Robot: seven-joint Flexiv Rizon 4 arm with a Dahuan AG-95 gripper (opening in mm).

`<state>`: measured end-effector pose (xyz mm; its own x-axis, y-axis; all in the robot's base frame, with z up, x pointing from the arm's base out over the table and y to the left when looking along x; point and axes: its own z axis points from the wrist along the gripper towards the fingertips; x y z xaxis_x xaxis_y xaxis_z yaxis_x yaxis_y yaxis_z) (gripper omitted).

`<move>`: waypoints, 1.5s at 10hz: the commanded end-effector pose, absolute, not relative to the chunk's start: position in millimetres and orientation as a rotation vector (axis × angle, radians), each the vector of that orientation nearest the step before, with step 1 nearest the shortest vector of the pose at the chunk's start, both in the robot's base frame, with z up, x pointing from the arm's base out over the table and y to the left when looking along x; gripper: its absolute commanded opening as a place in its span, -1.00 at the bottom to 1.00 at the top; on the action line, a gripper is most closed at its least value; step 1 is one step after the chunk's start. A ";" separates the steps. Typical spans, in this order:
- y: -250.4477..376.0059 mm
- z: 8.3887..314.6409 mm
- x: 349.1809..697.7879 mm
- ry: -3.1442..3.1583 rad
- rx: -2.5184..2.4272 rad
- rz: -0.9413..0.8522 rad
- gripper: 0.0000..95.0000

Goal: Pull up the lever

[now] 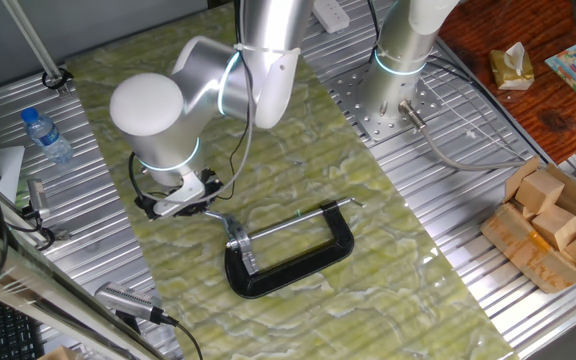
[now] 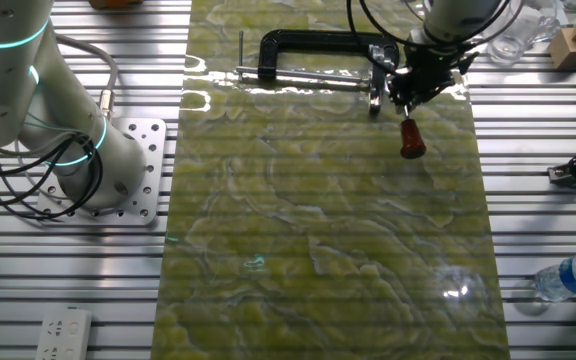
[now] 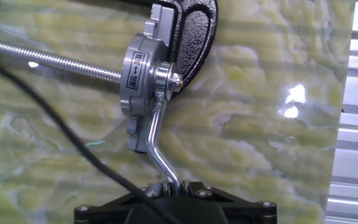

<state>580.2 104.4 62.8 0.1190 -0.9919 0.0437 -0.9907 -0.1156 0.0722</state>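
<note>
The black C-clamp (image 1: 298,262) lies flat on the green mat (image 1: 368,240), with its long screw rod (image 3: 48,62) running into a silver bracket (image 3: 140,84). The lever (image 3: 156,140), a thin bent silver rod, leaves that bracket and runs into my gripper (image 3: 174,185), which is shut on the rod. In the other fixed view the lever's red-brown knob (image 2: 411,140) pokes out just beyond the gripper (image 2: 408,98), over the mat. In one fixed view the gripper (image 1: 208,207) sits at the clamp's left end, beside the bracket (image 1: 240,243).
A second arm's base (image 2: 118,170) is bolted to the slatted table left of the mat. A water bottle (image 1: 46,135) lies on the slats, and a box of wooden blocks (image 1: 553,225) stands at the right. A black cable (image 3: 73,149) crosses the hand view.
</note>
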 end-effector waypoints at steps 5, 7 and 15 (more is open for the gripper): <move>105.3 76.0 580.7 -2.053 2.247 -0.041 -1.00; 106.0 78.7 580.5 -2.066 2.231 -0.051 -1.00; 107.2 86.2 580.3 -2.118 2.191 -0.009 -1.00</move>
<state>579.9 106.8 71.0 0.0470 -0.9969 0.0624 -0.9957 -0.0417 0.0827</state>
